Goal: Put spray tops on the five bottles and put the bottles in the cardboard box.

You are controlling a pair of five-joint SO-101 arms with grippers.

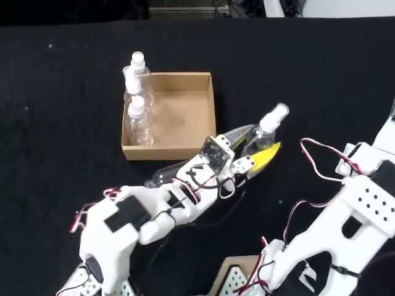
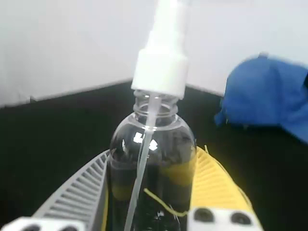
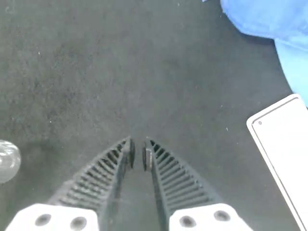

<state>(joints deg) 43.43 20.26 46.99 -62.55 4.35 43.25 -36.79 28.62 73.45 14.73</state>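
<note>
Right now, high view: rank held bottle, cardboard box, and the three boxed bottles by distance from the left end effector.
1. held bottle: gripped in the left end effector.
2. cardboard box: its right wall sits just beside the end effector.
3. three boxed bottles: lined along the box's far left wall.

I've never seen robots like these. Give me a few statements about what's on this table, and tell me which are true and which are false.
1. Three bottles stand in the cardboard box. True.
2. The left gripper is empty. False: it is shut on a clear bottle.
3. The held bottle has a white spray top on its neck. True.
4. The right gripper holds a spray top. False: it is shut on nothing, above the black table.
</note>
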